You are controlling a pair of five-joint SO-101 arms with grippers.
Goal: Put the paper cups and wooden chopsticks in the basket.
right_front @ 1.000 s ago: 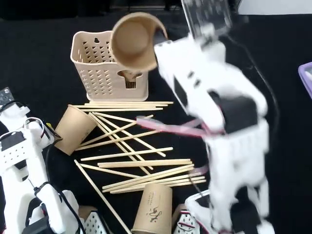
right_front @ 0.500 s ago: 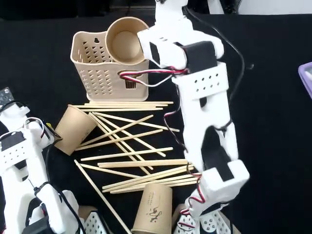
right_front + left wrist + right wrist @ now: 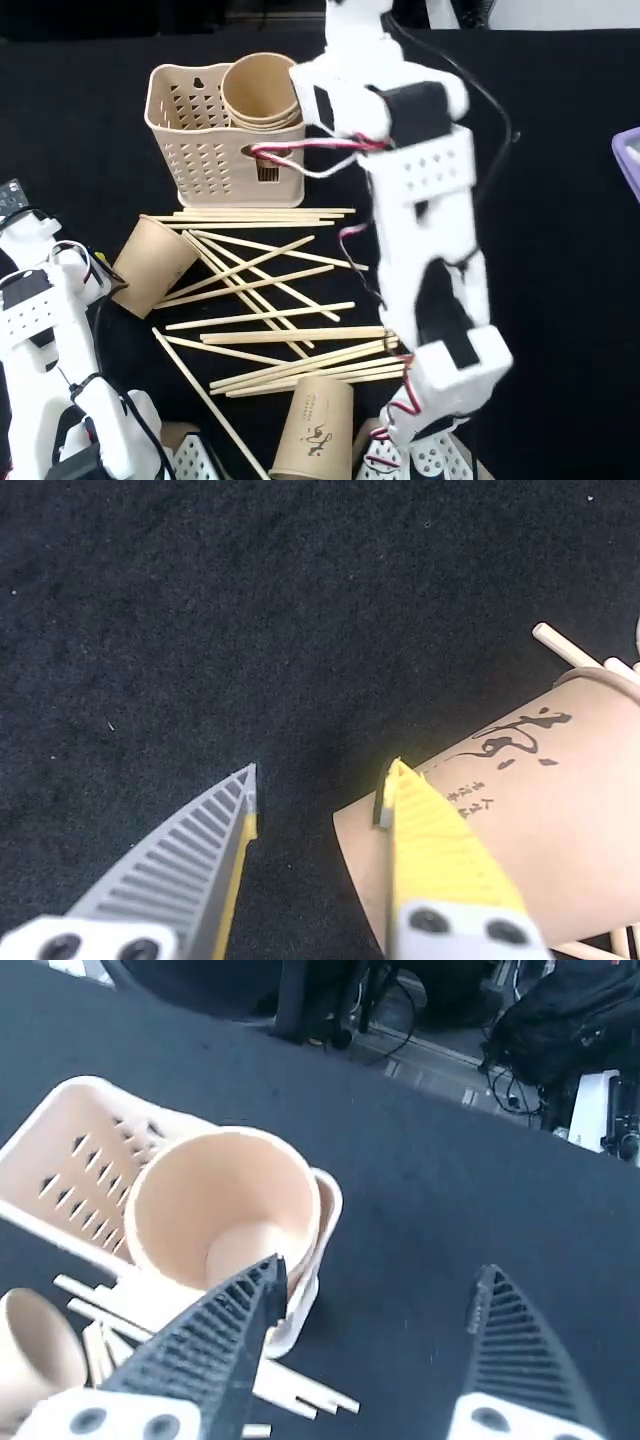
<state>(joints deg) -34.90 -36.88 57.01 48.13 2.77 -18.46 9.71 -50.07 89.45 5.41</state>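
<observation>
Cups nested in the basket; most of the work is left.
Upper left in the high view, the basket (image 3: 205, 150) holds a cup stack (image 3: 262, 92), and the right claw (image 3: 382, 1270) hangs spread and empty just beside it. A left cup (image 3: 152, 265) and a bottom cup (image 3: 315, 425) lie loose, with the chopsticks (image 3: 270, 300) scattered between them, none in the basket. The left claw (image 3: 320, 770) is spread, with one finger beside a lying cup (image 3: 520, 810).

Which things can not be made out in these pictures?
High view: the right arm covers the right ends of some chopsticks.
High view: the bottom edge cuts off the lower paper cup.
High view: the basket walls and top cup hide what lies underneath.
High view: the right edge cuts off a purple thing.
</observation>
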